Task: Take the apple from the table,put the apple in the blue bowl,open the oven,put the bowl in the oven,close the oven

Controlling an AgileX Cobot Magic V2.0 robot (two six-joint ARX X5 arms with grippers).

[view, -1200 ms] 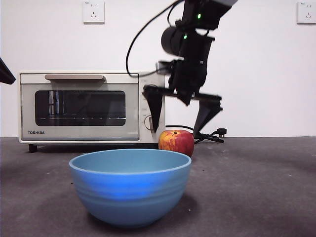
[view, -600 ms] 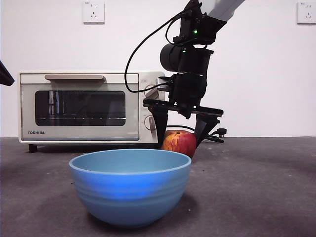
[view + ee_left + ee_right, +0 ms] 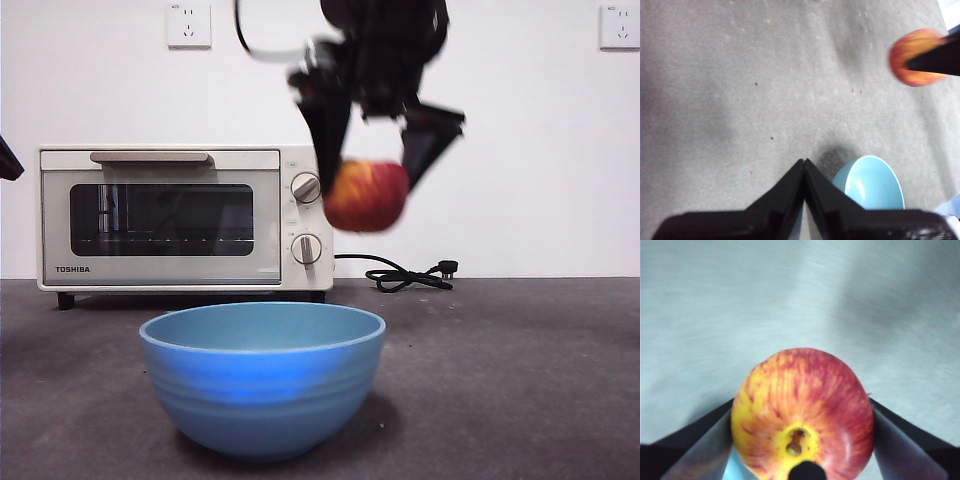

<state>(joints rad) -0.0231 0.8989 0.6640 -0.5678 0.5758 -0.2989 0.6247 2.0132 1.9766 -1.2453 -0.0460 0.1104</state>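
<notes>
The apple (image 3: 367,196) is pinched between the jaws of the right gripper (image 3: 372,180) and held in the air, above and behind the blue bowl (image 3: 263,375), in front of the oven (image 3: 180,216). The left gripper (image 3: 804,167) is kept apart over the table (image 3: 740,90), its jaws pressed together.

Right wrist view. The apple (image 3: 802,412), red streaked over yellow, fills the lower centre of the field with its brown stem dimple turned toward the camera. The right gripper (image 3: 802,427) clamps it: one black jaw presses against each flank of the apple, both jaws rising from the lower edge. Behind the apple lies the table (image 3: 740,300), pale grey and blurred. A small patch of light blue shows just beside the apple's lower flank; what it is cannot be told.
</notes>
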